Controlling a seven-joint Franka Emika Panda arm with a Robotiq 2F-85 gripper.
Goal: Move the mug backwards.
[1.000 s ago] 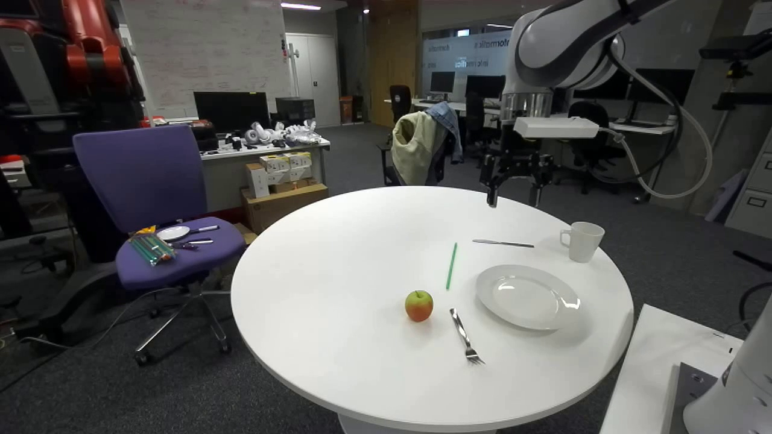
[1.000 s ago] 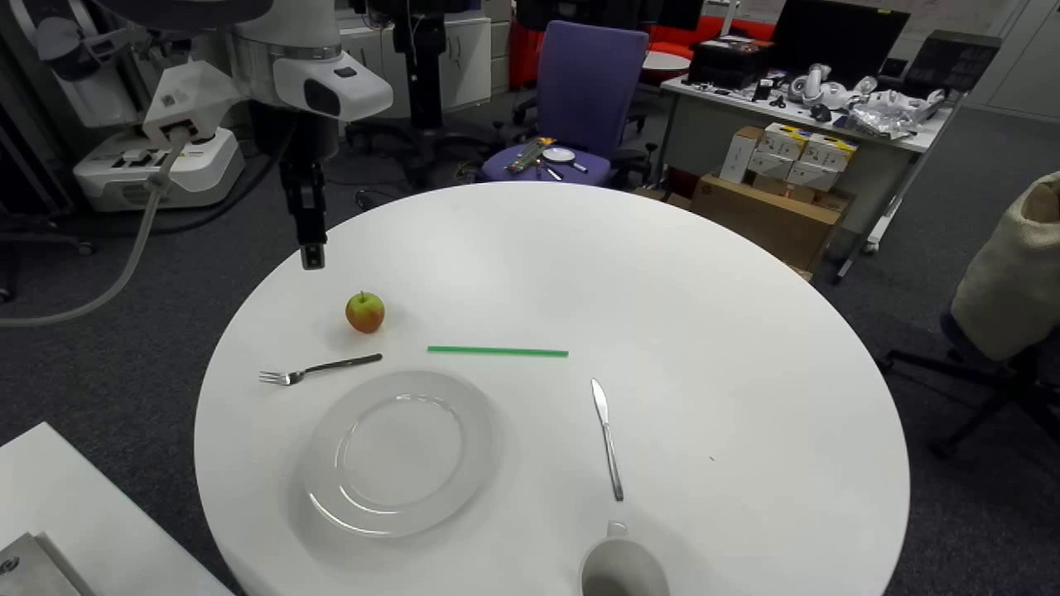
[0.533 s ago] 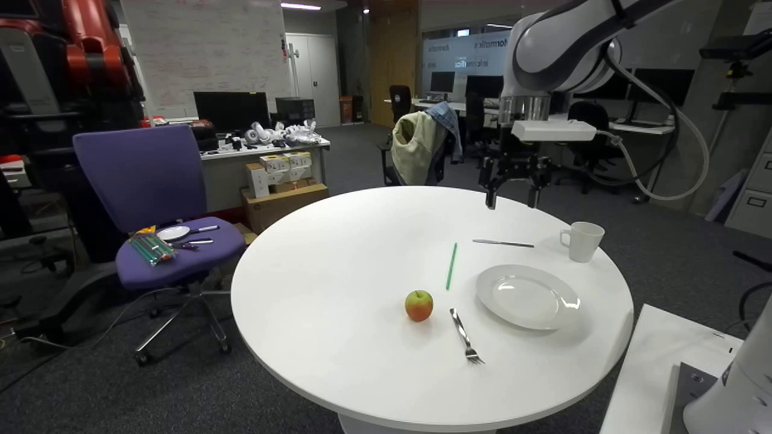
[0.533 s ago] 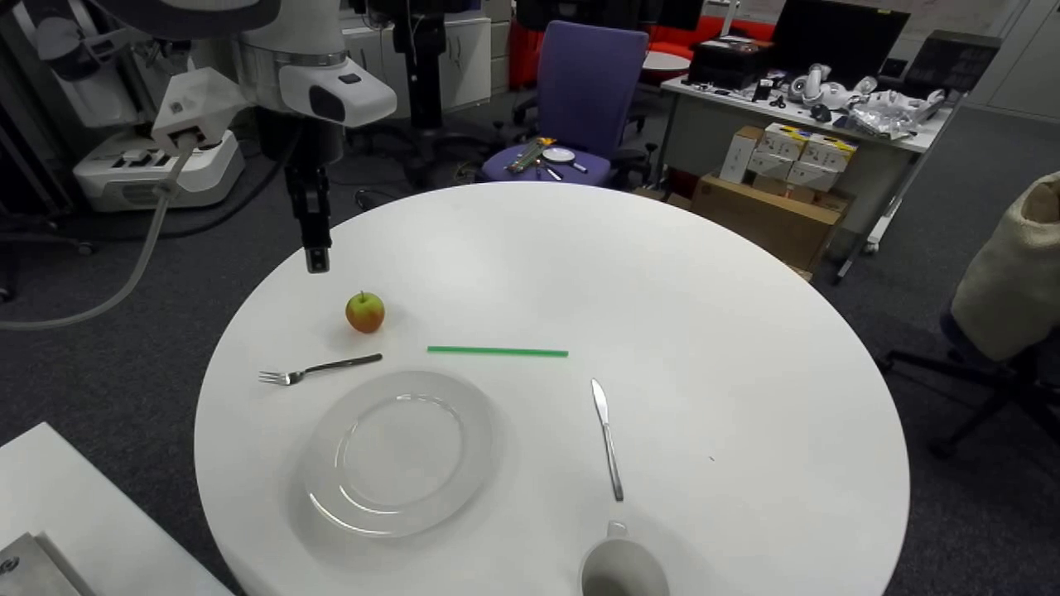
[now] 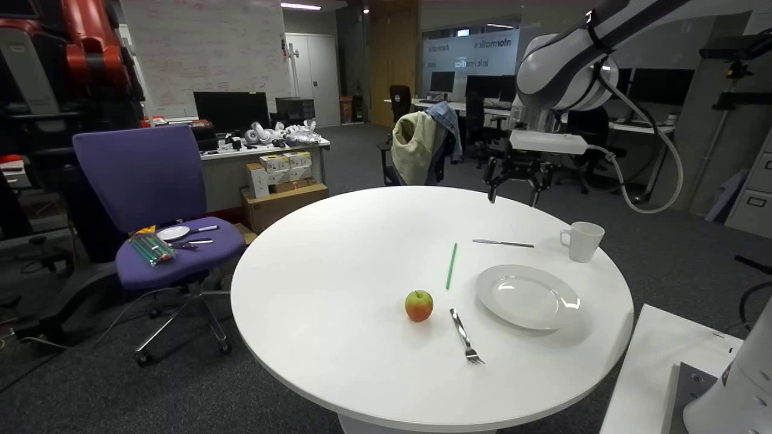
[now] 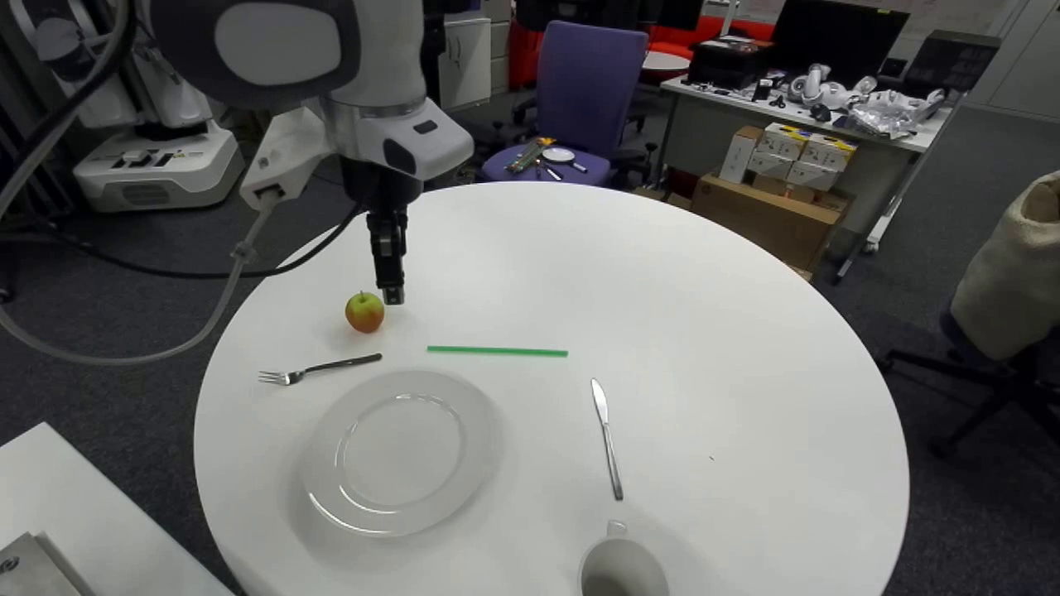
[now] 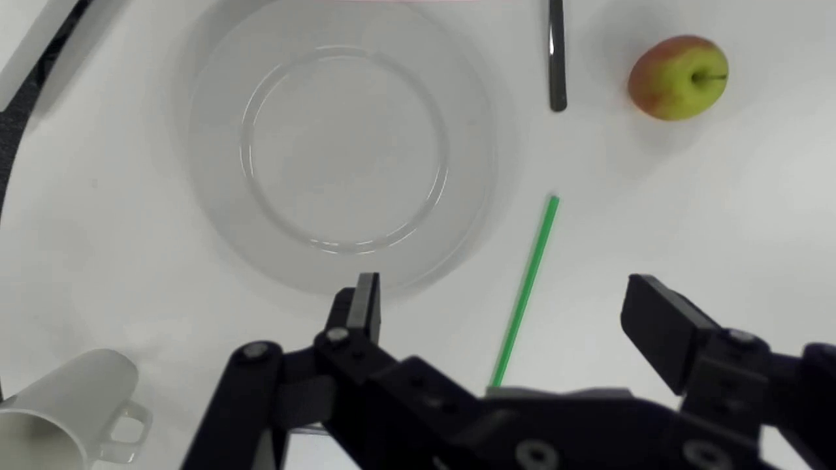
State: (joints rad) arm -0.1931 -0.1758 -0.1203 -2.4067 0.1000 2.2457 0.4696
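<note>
In an exterior view, a small white mug (image 5: 582, 242) upright on the round white tabletop (image 5: 338, 265), near the edge, with its handle toward a knife (image 5: 503, 243). Near the mug too, a big white plate (image 5: 528, 295). Up in the air above the tabletop, a pair of black fingers (image 5: 493, 195), tips down and wide apart. In an exterior view, on the tabletop, a red and green apple (image 6: 365, 313), then a fork (image 6: 331, 365) between apple and plate, and a green straw (image 6: 497, 351) between apple and knife. Mug at the very bottom, partly cut off, inside showing, handle toward the knife. Fingers seen from the side here, so hard to tell the gap. Behind the tabletop, a purple chair (image 6: 592, 91). In the wrist view, fingers spread wide, one on each side, with the green straw down below in the gap. Plate at the top, left of the straw. Apple at the top right, and between apple and plate, just the handle of the fork. Mug in the bottom left corner, partly cut off, well apart from the fingers.
</note>
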